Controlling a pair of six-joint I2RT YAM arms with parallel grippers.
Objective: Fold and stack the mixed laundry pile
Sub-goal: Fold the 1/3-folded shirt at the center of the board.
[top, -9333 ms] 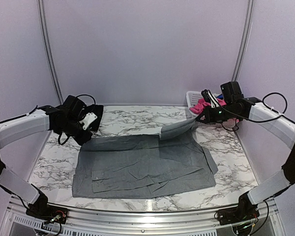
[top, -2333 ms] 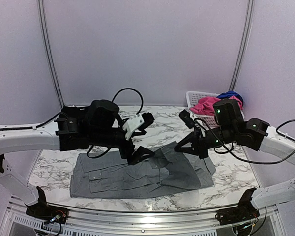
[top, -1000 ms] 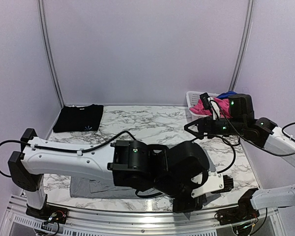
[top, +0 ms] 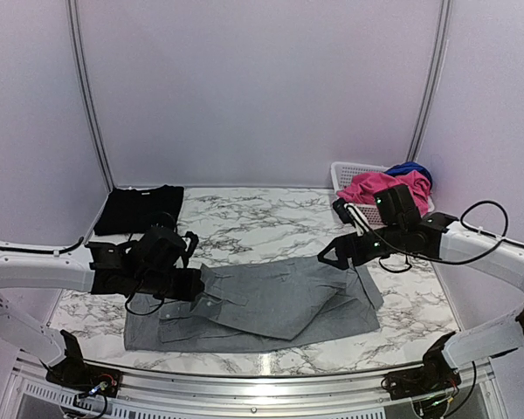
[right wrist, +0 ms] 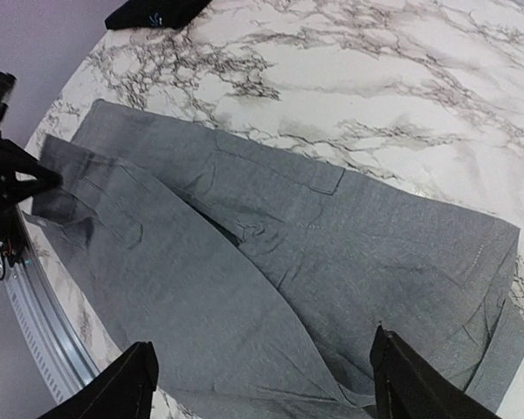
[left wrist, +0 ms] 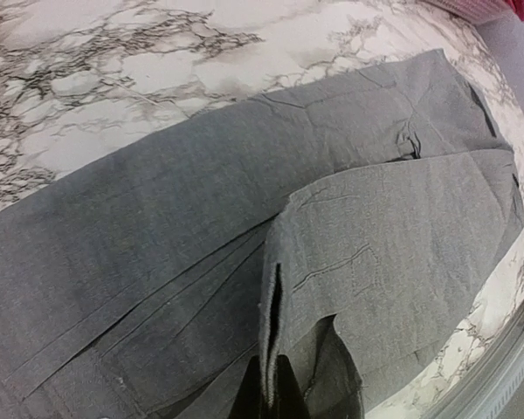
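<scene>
One grey shirt (top: 275, 301) on the tabletop (top: 262, 214); left tool (top: 196, 286) is pinching its folded edge, right tool (top: 329, 253) is wide open, empty. One black cloth (top: 140, 209) far left, one pink piece (top: 371, 186) in the basket (top: 343, 169).

marble tbl (top: 262, 214) | grey shirt (top: 271, 301) ctr, part-folded | black cloth (top: 140, 209) far-L corner | white basket (top: 345, 175) far-R

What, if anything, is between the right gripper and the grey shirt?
Nothing visible. The right gripper, open, hangs over the right end of the grey shirt, and its wrist view shows only bare cloth between the fingers. The left gripper pinches the shirt's left edge, well off to the side.
</scene>
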